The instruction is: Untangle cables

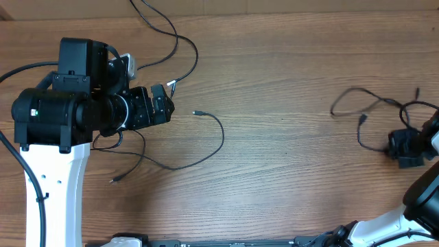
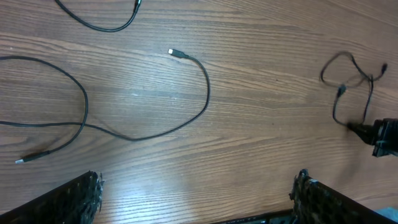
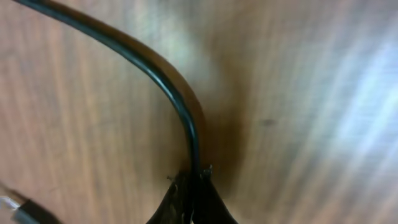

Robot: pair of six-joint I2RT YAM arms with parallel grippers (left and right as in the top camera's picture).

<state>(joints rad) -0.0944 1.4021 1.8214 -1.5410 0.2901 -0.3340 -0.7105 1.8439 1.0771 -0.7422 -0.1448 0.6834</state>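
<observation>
The right gripper (image 3: 193, 180) is closed fully, its fingertips pinched on a thin black cable (image 3: 168, 87) that rises from between them and bends away to the upper left in the wrist view. A blurred silvery plug end (image 3: 18, 208) lies at the lower left of that view. Overhead, this gripper sits at the far right of the brown wood-grain table (image 1: 288, 178), with the cable's loose loops spread just above and to the left of it.

The left gripper (image 2: 196, 199) stands at its widest and holds nothing; it hovers over bare wood. A second thin black cord (image 1: 222, 134) with a small silvery plug lies in an open arc at centre-left, well apart from the right-hand loops, and runs back under the left arm. A third black cord (image 1: 175, 38) trails off the top edge, near the left gripper.
</observation>
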